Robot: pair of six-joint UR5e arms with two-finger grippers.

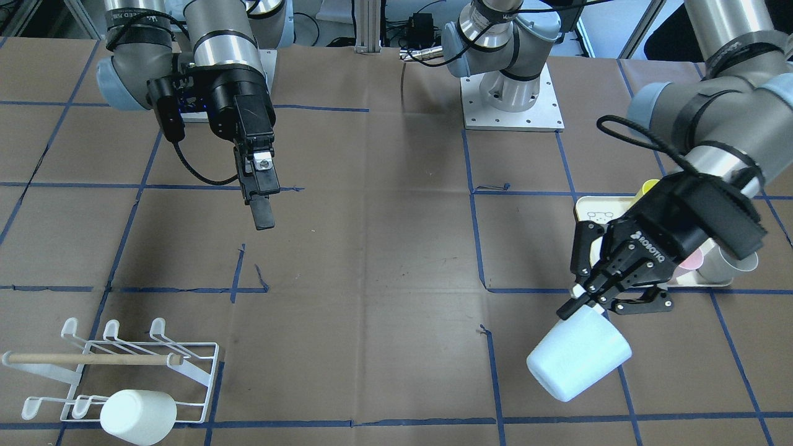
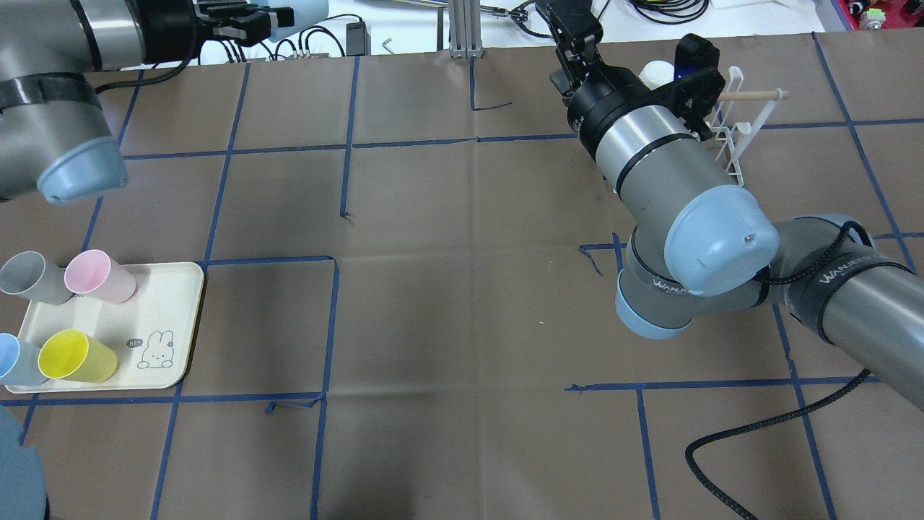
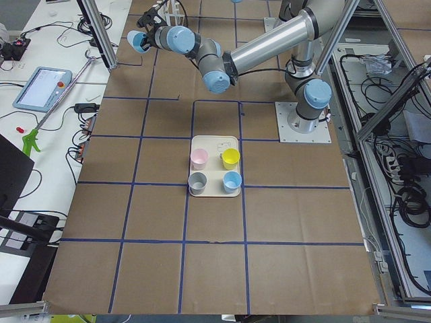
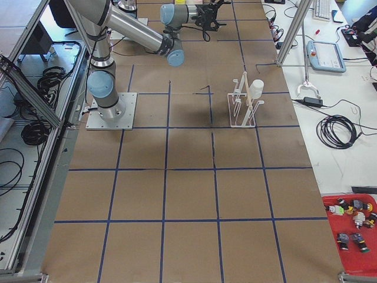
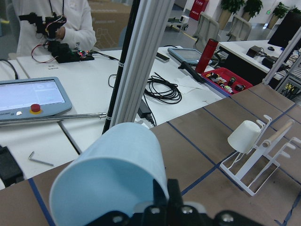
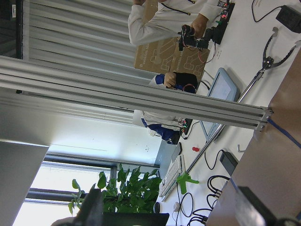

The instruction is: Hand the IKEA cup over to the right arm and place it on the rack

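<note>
My left gripper [image 1: 593,302] is shut on the rim of a pale blue cup [image 1: 576,358] and holds it tilted above the table. The left wrist view shows the cup [image 5: 113,174] close up. My right gripper [image 1: 260,192] hangs open and empty over the far side of the table; the right wrist view shows its fingertips [image 6: 91,207] wide apart. The white wire rack [image 1: 118,365] with a wooden rod stands near the table's corner and carries a white cup [image 1: 137,416]. The rack also shows in the overhead view [image 2: 736,123], partly behind the right arm.
A cream tray [image 2: 166,318] with a rabbit drawing holds a grey cup [image 2: 29,278], a pink cup [image 2: 97,276], a yellow cup [image 2: 76,356] and a blue cup [image 2: 14,360]. Aluminium posts [image 2: 462,29] and cables stand beyond the table's far edge.
</note>
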